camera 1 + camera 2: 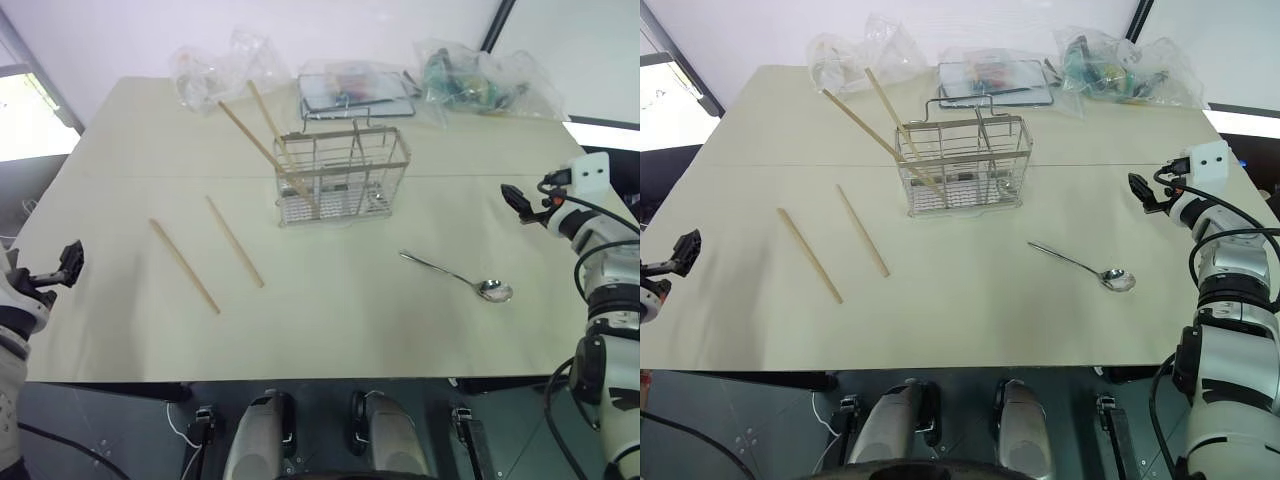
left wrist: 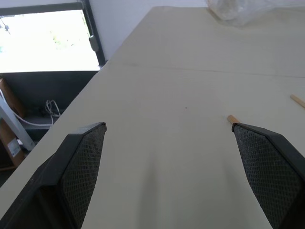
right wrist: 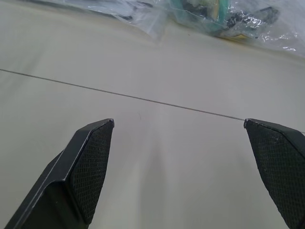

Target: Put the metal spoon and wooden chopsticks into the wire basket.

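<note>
The wire basket [image 1: 342, 175] stands upright at the middle back of the table. Two wooden chopsticks [image 1: 262, 145] lean out of it toward the back left. Two more chopsticks [image 1: 184, 265] [image 1: 235, 241] lie flat on the table to the basket's front left. The metal spoon [image 1: 455, 275] lies to the basket's front right, bowl toward the front edge. My left gripper [image 1: 70, 265] hovers open at the table's left edge, empty, with a chopstick tip [image 2: 232, 119] just ahead of one finger. My right gripper [image 1: 515, 198] hovers open and empty at the right edge, beyond the spoon.
A flat light grey-blue tray in plastic wrap [image 1: 355, 92] lies right behind the basket. Crumpled plastic bags sit at the back left [image 1: 215, 65] and back right [image 1: 485, 80]. The beige table [image 1: 330, 330] has a seam line across it level with the basket.
</note>
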Robot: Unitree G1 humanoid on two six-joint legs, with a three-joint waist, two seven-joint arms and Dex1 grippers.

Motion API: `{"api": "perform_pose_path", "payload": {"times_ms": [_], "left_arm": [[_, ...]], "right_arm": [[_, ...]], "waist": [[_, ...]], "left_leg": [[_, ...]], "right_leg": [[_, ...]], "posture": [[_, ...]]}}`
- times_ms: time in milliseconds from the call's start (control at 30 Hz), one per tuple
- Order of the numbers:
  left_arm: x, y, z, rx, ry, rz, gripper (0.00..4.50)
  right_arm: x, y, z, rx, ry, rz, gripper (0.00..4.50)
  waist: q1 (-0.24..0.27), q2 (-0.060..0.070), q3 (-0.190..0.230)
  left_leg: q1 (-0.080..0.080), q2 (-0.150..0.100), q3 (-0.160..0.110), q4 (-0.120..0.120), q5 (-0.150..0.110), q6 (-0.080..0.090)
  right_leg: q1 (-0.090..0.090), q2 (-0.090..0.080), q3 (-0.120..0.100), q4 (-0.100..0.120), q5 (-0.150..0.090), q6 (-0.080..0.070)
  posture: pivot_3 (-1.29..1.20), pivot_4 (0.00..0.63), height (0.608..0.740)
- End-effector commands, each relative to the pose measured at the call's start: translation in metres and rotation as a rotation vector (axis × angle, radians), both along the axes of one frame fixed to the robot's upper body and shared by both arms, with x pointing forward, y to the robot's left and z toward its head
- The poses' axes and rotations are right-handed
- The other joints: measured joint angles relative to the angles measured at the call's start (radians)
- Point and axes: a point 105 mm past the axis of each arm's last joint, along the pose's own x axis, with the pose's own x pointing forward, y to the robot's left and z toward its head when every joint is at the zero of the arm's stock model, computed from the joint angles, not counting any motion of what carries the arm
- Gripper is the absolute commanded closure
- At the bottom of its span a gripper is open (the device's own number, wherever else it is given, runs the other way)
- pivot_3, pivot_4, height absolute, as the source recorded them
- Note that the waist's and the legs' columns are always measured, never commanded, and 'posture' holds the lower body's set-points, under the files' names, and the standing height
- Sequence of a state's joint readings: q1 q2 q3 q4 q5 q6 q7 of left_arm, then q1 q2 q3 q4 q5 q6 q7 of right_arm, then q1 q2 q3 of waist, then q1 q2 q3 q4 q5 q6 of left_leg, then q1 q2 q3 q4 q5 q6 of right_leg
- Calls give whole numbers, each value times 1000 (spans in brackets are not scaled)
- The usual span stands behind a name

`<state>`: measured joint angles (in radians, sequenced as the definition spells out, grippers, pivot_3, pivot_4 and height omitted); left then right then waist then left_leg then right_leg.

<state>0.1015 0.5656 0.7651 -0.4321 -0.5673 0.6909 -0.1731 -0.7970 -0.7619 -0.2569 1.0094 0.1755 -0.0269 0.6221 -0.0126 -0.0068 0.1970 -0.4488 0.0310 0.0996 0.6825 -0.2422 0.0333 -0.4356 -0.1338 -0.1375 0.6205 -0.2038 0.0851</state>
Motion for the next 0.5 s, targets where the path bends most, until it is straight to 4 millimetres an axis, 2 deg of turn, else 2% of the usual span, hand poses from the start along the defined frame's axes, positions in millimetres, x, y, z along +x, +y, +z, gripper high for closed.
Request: {"api": "perform_pose_path", "payload": {"times_ms": [33,133,500], "left_arm": [[-4,4,14,66,-22,15,58],[-4,5,14,18,-43,15,58],[-1,4,16,37,-39,13,58]], "right_arm": [[2,-2,19,28,-68,-8,0],[2,-2,20,28,-70,-7,0],[2,-1,20,25,-70,-1,0]], "waist": [[0,0,0],[0,0,0],[0,0,0]], "left_leg": [[0,0,0,0,0,0],[0,0,0,0,0,0],[0,0,1,0,0,0]], "right_leg": [[0,0,0,0,0,0],[0,0,0,0,0,0],[0,0,1,0,0,0]], "posture": [[0,150,704],[0,150,704],[0,150,704]]}}
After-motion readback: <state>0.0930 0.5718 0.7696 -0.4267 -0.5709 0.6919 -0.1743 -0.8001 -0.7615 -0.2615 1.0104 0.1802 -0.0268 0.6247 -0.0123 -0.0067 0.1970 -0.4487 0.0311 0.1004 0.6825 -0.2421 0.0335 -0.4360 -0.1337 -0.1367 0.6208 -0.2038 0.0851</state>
